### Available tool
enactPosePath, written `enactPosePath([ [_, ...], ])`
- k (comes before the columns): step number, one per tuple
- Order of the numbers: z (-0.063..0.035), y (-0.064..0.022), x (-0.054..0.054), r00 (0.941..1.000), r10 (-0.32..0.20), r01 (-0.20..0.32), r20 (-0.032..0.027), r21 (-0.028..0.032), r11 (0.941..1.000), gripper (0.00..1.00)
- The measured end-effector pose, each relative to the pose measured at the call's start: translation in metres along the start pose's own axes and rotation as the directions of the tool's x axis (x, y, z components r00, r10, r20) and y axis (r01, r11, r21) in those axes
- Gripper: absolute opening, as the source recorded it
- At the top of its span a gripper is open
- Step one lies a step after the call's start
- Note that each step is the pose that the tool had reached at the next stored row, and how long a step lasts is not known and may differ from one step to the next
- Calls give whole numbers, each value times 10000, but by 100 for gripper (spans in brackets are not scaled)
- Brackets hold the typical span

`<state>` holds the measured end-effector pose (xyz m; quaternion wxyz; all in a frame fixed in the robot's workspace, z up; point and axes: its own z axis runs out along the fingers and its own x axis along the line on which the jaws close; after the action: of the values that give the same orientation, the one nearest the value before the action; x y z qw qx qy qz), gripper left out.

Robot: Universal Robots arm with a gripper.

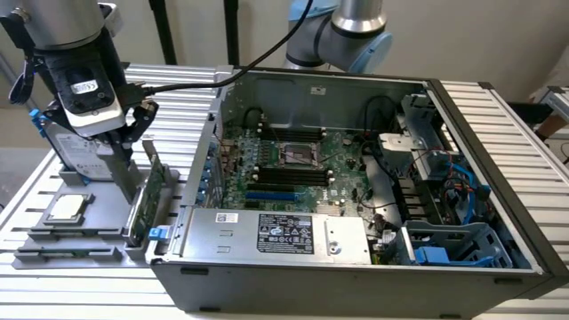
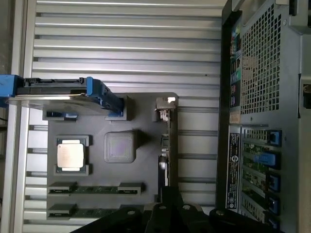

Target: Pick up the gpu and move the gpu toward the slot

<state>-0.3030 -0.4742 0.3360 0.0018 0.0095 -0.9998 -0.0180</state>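
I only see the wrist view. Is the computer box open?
Observer: Yes. The case is open and the motherboard shows inside.
Operator: What colour is the gpu's flat side?
Observer: Green. The gpu stands on edge in the tray.
Operator: How high is the gripper?
Observer: The gripper hangs just above the gpu's top edge, beside the hard drive.

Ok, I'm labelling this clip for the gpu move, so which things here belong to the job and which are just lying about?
In the job:
gpu, standing on edge in the grey holder
blue slot on the motherboard

Lying about:
hard drive
processor
memory sticks
power supply
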Motion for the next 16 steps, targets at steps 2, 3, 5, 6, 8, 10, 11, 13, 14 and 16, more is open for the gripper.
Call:
enactPosePath([
  [2,0,0,0,10000,0,0,0,0,10000,18],
  [3,0,0,0,10000,0,0,0,0,10000,24],
  [5,1,0,0,10000,0,0,0,0,10000,36],
  [6,2,0,0,10000,0,0,-1,2,10000,36],
  [8,11,-1,-1,10000,-1,1,1,6,10000,42],
  [10,32,-1,1,10000,0,0,0,28,10000,47],
  [11,46,-2,1,10000,1,-1,0,51,10000,54],
  [13,80,-5,2,10000,0,0,-1,70,10000,54],
  [14,98,-5,2,10000,0,0,-3,78,10000,54],
  [16,136,-8,3,10000,1,-1,-1,88,10000,54],
])
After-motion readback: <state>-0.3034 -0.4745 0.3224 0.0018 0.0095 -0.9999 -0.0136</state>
